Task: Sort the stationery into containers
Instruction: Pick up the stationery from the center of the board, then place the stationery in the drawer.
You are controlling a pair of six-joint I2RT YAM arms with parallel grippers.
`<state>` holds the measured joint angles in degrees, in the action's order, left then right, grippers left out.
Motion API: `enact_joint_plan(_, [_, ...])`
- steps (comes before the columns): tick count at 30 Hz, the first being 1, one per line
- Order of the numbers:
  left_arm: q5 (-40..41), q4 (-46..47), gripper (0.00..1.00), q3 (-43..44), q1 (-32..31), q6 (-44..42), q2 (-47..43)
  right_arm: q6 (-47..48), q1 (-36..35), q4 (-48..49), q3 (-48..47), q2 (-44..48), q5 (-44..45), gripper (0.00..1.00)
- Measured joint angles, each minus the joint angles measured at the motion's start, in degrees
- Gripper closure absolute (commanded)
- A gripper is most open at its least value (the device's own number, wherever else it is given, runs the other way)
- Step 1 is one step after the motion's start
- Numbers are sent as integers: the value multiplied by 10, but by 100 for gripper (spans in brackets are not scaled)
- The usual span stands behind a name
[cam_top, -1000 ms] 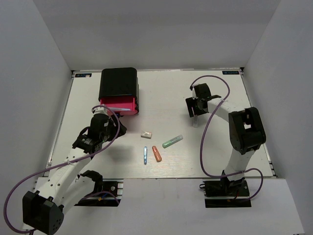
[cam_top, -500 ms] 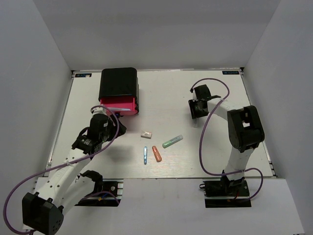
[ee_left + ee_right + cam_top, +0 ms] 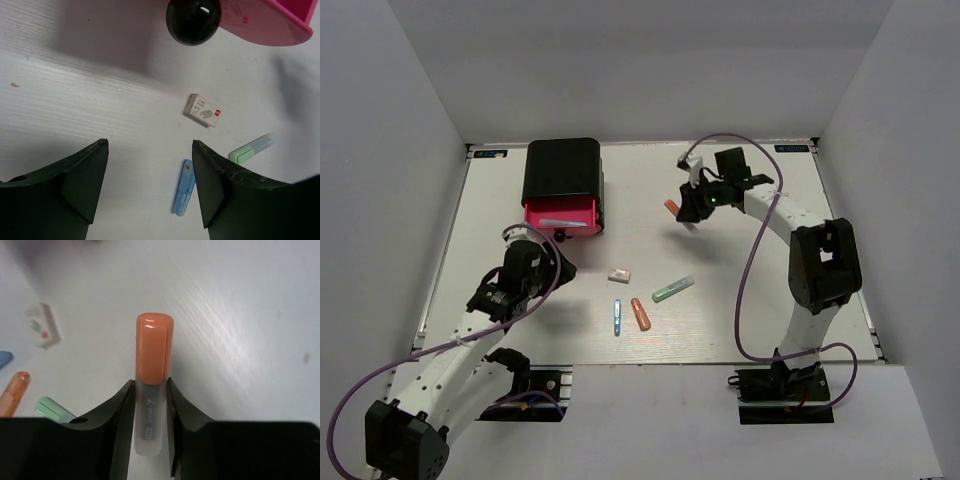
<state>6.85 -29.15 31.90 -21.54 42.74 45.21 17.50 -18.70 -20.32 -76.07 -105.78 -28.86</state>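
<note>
A: Right gripper (image 3: 150,390) clamped on orange-tipped marker (image 3: 154,345), cap sticking out beyond the jaws, held above table (image 3: 770,290).
B: Open pink drawer (image 3: 560,213) lies to its left. Left gripper (image 3: 148,150) spread apart, empty, knob (image 3: 193,20) just ahead.

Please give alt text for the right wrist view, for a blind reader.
The right gripper holds a clear marker with an orange cap between its black fingers. On the white table at the left lie a white eraser, an orange marker, a green-capped marker and the end of a blue pen.
</note>
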Motion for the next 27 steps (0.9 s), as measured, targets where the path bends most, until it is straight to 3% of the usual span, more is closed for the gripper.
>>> enact_joint_plan(6, [1, -4, 22, -7, 0, 13, -1, 90, -43, 65, -81, 23, -158, 95])
enact_joint_plan(11, [2, -3, 22, -11, 0, 17, -5, 111, -109, 153, -142, 16, -224, 95])
enact_joint_plan(19, [2, -3, 22, -14, 0, 17, -16, 66, -210, 327, -266, -81, -228, 91])
enact_joint_plan(27, [2, -3, 22, -14, 0, 19, -23, 37, -259, 363, -301, -167, -196, 88])
